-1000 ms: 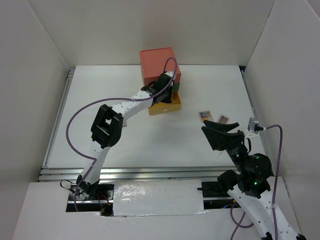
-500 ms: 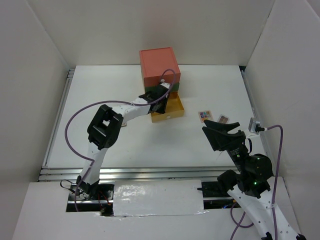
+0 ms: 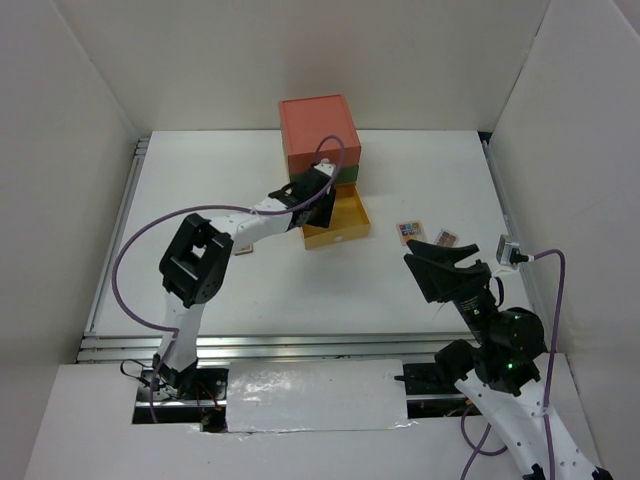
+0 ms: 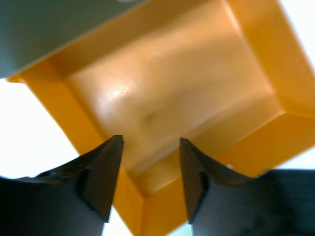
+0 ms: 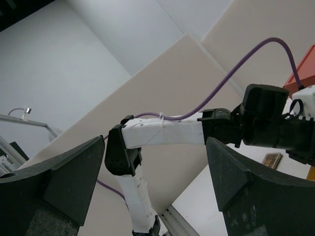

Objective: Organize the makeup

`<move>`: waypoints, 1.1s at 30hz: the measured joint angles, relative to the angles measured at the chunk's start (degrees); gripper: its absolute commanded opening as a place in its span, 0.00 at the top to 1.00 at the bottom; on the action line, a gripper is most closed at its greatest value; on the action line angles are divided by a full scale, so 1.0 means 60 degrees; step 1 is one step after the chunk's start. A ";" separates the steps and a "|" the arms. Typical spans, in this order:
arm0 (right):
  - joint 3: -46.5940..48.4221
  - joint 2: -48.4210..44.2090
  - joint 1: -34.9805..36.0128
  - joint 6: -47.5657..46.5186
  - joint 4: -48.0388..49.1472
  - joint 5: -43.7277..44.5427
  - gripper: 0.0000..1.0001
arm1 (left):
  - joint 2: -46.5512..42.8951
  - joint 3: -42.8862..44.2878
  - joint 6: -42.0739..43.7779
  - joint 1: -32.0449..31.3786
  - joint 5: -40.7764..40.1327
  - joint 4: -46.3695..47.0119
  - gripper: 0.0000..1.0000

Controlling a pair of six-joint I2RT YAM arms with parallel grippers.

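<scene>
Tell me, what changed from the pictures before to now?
The left gripper pulled the yellow plastic drawer farther out of the stacked red-topped box, toward the arms, then opened and let go. Its elbow swung left. The right gripper stayed open and still; the two small rectangular palettes did not move.

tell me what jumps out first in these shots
The red-topped drawer box sits at the far middle of the table, its yellow drawer slid out and looking empty. The left gripper hangs open over that drawer's corner; two small palettes lie to its right, near the raised right gripper.
</scene>
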 measured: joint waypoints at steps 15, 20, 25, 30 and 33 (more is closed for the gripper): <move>0.0255 0.1031 -0.0004 -0.0528 0.0000 -0.0586 0.00 | -0.4543 -0.2841 -0.2714 -0.0062 -0.1905 0.1195 0.01; 0.1537 0.2867 0.0015 -0.0943 -0.0597 -0.1096 0.00 | -0.4823 -0.3126 -0.4441 0.0769 -0.2754 -0.0204 0.01; 0.1792 0.3785 0.0025 -0.0984 -0.0947 -0.1519 0.00 | -0.4240 -0.3417 -0.5308 0.1515 -0.3034 -0.1617 0.00; 0.1792 0.4000 0.0029 -0.1002 -0.0991 -0.1865 0.00 | -0.3574 -0.3770 -0.5482 0.2109 -0.2922 -0.1982 0.01; 0.1792 0.4058 0.0033 -0.1009 -0.0980 -0.2004 0.00 | -0.3384 -0.3982 -0.5475 0.2433 -0.2845 -0.2014 0.01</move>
